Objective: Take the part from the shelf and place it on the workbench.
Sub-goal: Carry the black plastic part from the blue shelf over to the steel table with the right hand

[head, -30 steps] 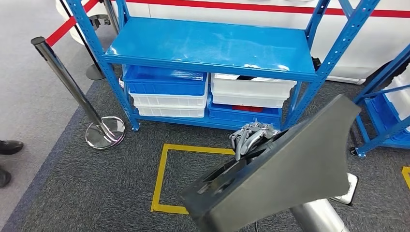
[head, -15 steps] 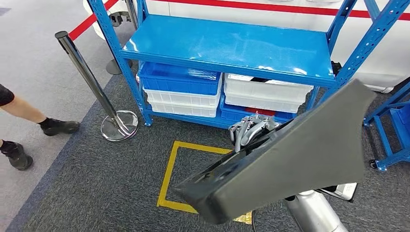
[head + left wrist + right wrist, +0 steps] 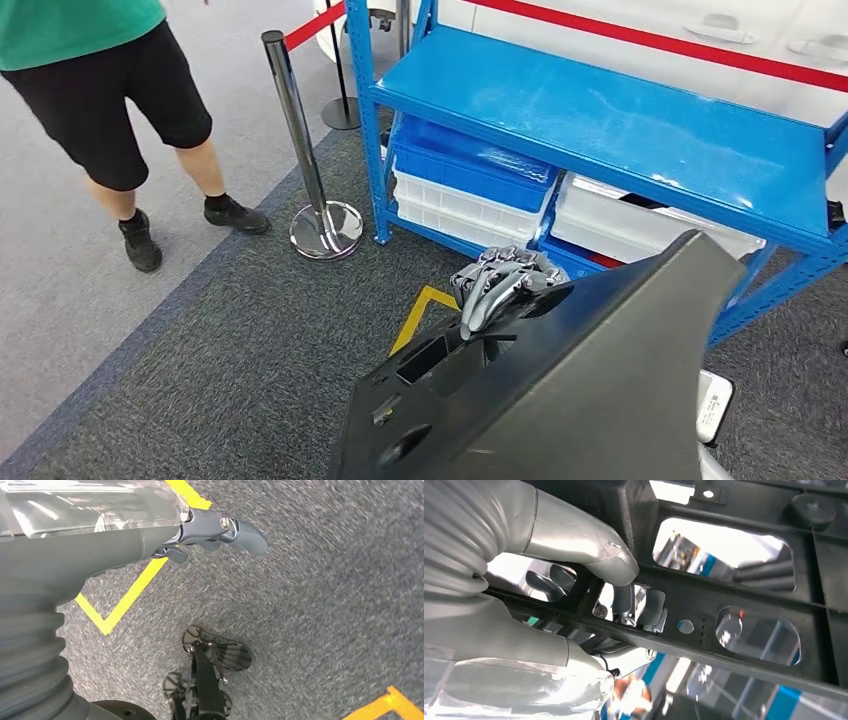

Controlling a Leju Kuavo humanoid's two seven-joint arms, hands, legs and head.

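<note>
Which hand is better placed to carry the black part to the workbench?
The right hand: it already grips the black part by its frame. The left hand hangs over the carpet, holding nothing.

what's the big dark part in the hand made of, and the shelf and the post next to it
Part: looks like moulded plastic, matte dark grey, with ribs and cut-out windows on its inner face. The right hand grips its edge.
Shelf: probably painted steel, glossy blue, perforated uprights, glare on the deck.
Post: polished metal, mirror-like, likely chrome or stainless.
</note>
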